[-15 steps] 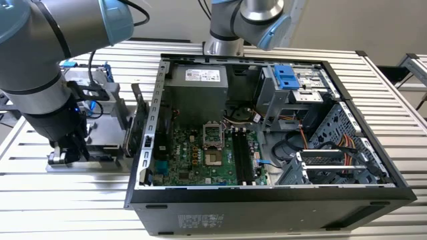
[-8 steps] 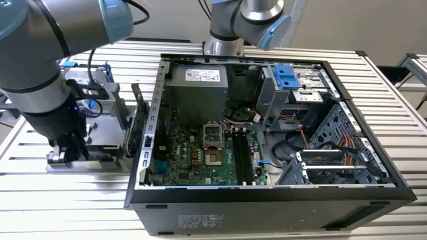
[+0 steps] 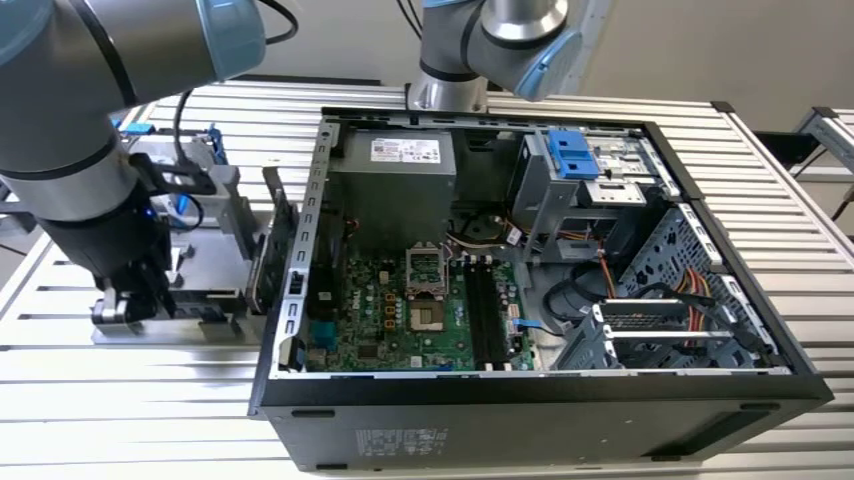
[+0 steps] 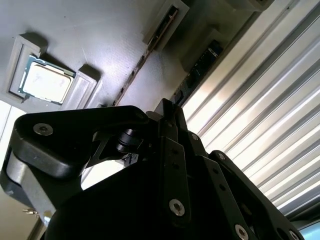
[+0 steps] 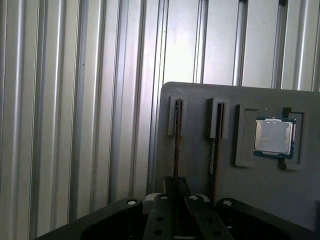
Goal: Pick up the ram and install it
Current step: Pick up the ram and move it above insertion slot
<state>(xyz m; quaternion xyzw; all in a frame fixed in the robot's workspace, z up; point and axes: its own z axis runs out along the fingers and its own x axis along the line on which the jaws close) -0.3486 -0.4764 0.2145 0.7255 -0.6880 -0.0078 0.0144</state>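
Presently in hand: the pick-up. I judge the install not yet begun.
Gripper (image 3: 131, 296): low over the holder (image 5: 300, 200), which sits on the worktop (image 3: 147, 410) at the exterior view's left, nine o'clock from the case (image 3: 534, 425).
Fingers (image 5: 167, 210): in the first wrist view one lies on either side of the ram's upper edge with no gap to be seen. I judge them clenched on it.
Ram (image 5: 176, 140): on edge in a holder slot, seated along its length and not raised clear.
Neighbours: a second stick (image 5: 215, 150) stands in the next slot, just beside the ram. A chip (image 5: 273, 136) lies in a recess beyond it, apart from both.
Destination: the long black slots (image 3: 483, 310) on the board, three o'clock from the socket (image 3: 422, 290). They look unoccupied from here.
Next move calls for: in my judgement, a straight pull along the line of the holder slot with the grip held square. The stick is thin and would bind or flex if tilted.
Risk: brushing the second stick, given how close it stands.
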